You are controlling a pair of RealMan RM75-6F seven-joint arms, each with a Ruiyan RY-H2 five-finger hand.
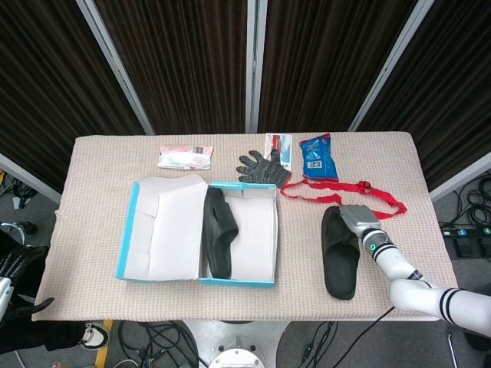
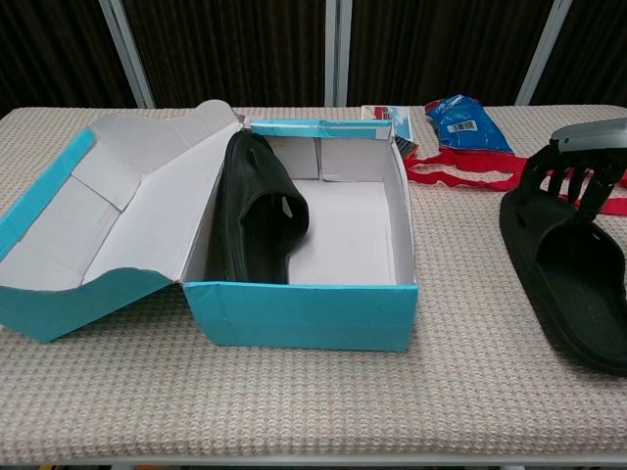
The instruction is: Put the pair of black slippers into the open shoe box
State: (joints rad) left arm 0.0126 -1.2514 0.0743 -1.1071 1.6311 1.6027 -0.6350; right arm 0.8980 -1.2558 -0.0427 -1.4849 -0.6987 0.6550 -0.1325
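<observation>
The open blue shoe box (image 1: 238,281) (image 2: 294,315) lies mid-table with its lid folded out to the left. One black slipper (image 1: 217,230) (image 2: 260,211) stands on its side along the box's left wall. The other black slipper (image 1: 340,257) (image 2: 568,274) lies flat on the table to the right of the box. My right hand (image 1: 357,217) (image 2: 583,157) grips this slipper at its far end, fingers curled down over the rim. My left hand (image 1: 14,264) hangs off the table's left edge with fingers spread and holds nothing.
A red strap (image 1: 345,189) (image 2: 460,171) lies just behind the right hand. Along the back are a blue packet (image 1: 317,157) (image 2: 465,122), a grey glove (image 1: 261,165), a small packet (image 1: 278,147) and a pink-and-white packet (image 1: 185,156).
</observation>
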